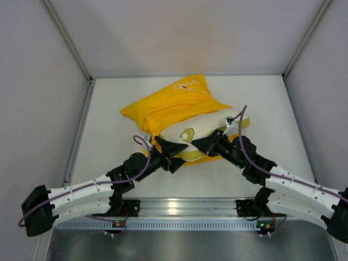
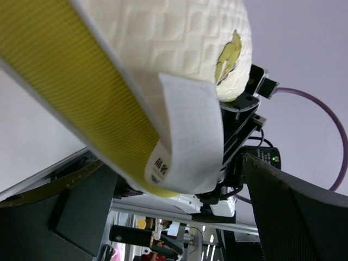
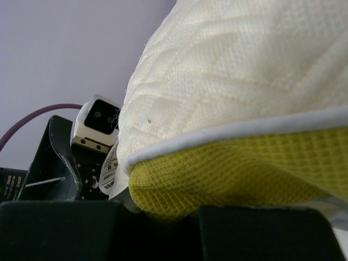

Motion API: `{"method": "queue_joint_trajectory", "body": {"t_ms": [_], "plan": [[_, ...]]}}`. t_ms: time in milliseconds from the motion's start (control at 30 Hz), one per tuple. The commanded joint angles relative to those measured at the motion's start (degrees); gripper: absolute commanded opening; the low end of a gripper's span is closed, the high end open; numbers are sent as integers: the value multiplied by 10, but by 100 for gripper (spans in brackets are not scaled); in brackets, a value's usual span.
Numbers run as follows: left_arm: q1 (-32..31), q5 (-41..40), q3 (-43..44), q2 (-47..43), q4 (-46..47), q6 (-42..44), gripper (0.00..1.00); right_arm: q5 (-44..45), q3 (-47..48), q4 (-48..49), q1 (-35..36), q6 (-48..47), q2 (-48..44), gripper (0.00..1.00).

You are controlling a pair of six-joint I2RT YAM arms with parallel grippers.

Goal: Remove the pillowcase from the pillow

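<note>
The bright yellow pillowcase [image 1: 166, 103] lies crumpled on the table, far and left of centre. The cream pillow [image 1: 204, 126] sticks out of it toward me, showing its yellow emblem [image 1: 187, 134]. My right gripper [image 1: 211, 144] is shut on the pillow's near edge. In the right wrist view the pillow's yellow mesh side band [image 3: 234, 174] is pinched into my right gripper [image 3: 163, 231]. My left gripper [image 1: 169, 152] is open at the pillow's near left corner. In the left wrist view the pillow [image 2: 163, 38] and its white tag [image 2: 187, 136] hang above my left gripper [image 2: 179, 217].
Grey walls close in the table [image 1: 109, 157] on the left, right and back. The metal rail [image 1: 185, 206] with both arm bases runs along the near edge. The right arm's purple cable [image 1: 242, 130] loops over the pillow's right end.
</note>
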Motion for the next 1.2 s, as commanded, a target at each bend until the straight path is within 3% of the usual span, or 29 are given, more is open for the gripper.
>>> {"method": "queue_joint_trajectory", "body": {"t_ms": [0, 100, 267, 333, 367, 400, 433, 467, 533, 633, 800, 933, 1000, 1067, 1167], "plan": [[-2, -36, -4, -30, 43, -10, 99, 14, 9, 88, 43, 1, -1, 0], [-1, -51, 14, -52, -19, 0, 99, 30, 21, 93, 78, 0, -1, 0], [-1, -62, 15, -53, -32, 0, 99, 49, 61, 79, 122, -13, 22, 0], [-1, -61, 24, -39, -26, 11, 93, 43, 77, 71, 133, -21, 39, 0], [-1, -59, 27, -34, -22, 17, 82, 42, 79, 66, 136, -24, 42, 0], [0, -58, 28, -29, -18, 21, 64, 42, 79, 64, 138, -31, 43, 0], [1, -57, 29, -24, -15, 25, 8, 41, 85, 58, 138, -35, 43, 18], [8, -56, 28, -24, -27, 22, 0, 43, 90, 45, 137, -41, 42, 40], [20, -48, 14, -41, -34, 21, 0, 70, 118, -53, 138, -55, 33, 74], [56, -46, -10, -117, -93, 18, 0, 106, 131, -191, 137, -71, 3, 89], [138, -68, 14, -282, -323, 58, 0, 106, 105, -304, 138, -70, -122, 95], [159, -94, 75, -330, -434, 101, 0, 183, 70, -442, 138, -2, -240, 91], [158, -96, 120, -327, -483, 127, 0, 226, 39, -461, 137, 10, -300, 90], [158, -90, 138, -326, -500, 132, 0, 245, 22, -470, 137, 25, -316, 88], [158, -78, 151, -326, -506, 135, 0, 259, 24, -470, 137, 17, -267, 87]]}}
